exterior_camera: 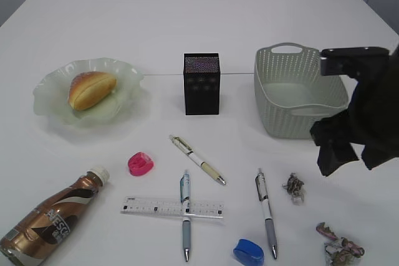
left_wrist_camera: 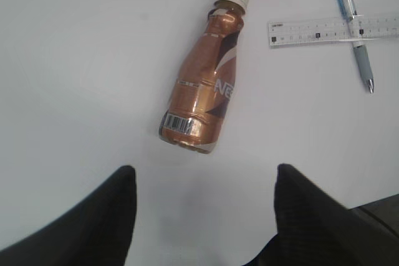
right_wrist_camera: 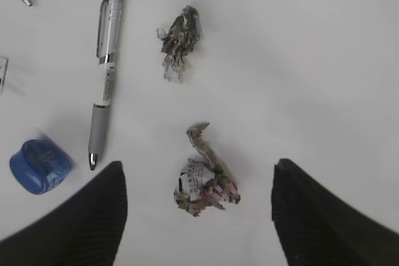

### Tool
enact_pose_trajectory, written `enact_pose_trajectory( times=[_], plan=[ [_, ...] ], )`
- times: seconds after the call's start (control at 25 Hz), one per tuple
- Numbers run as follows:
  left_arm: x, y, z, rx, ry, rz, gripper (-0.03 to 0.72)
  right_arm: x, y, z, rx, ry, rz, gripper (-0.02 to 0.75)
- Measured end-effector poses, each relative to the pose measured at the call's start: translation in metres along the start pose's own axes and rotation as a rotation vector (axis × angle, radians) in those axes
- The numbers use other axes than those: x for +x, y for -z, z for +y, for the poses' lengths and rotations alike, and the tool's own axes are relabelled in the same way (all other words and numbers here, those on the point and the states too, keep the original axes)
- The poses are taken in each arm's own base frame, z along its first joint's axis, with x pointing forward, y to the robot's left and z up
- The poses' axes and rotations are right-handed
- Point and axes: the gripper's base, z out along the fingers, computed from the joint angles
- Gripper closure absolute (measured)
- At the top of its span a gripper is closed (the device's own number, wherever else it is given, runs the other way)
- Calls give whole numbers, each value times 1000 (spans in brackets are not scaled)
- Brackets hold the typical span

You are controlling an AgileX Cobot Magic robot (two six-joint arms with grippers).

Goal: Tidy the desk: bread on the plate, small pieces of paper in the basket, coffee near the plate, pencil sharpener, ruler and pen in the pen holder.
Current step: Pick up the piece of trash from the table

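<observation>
1. Golden-brown, the bread [exterior_camera: 91,88] lies on the pale green glass plate [exterior_camera: 53,101] at the left of the white desk [exterior_camera: 187,29].
2. The black mesh pen holder [exterior_camera: 201,83] stands upright at the middle, well apart from the sage-green basket [exterior_camera: 274,101] on its right.
3. The coffee [left_wrist_camera: 204,88] lies on its side at the front left, well below the left gripper [left_wrist_camera: 206,216], which stands open and touches nothing.
4. The clear ruler [exterior_camera: 172,207] lies flat with a blue-topped pen [exterior_camera: 186,222] crossing it; a pink pencil sharpener [exterior_camera: 140,164] sits near.
5. The right gripper [right_wrist_camera: 198,216] hangs open over a crumpled paper scrap [right_wrist_camera: 204,182]; a second scrap [right_wrist_camera: 179,38], a grey pen [right_wrist_camera: 105,79] and a blue sharpener [right_wrist_camera: 39,166] lie nearby.
</observation>
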Motion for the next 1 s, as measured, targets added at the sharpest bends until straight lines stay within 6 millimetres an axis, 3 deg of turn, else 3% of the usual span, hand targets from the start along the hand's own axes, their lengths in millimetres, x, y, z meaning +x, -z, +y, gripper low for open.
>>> enact_pose_trajectory(
  times=[0.24,0.6,1.0],
  plan=[
    [0,0,0,1,0,-2,182,-15,-39,1,1,-13,48,207],
    [-4,0,0,3,0,-39,182,-47,-69,16,23,4,73,207],
    [-7,0,0,5,1,-77,182,-52,-103,16,42,4,130,207]
  ],
)
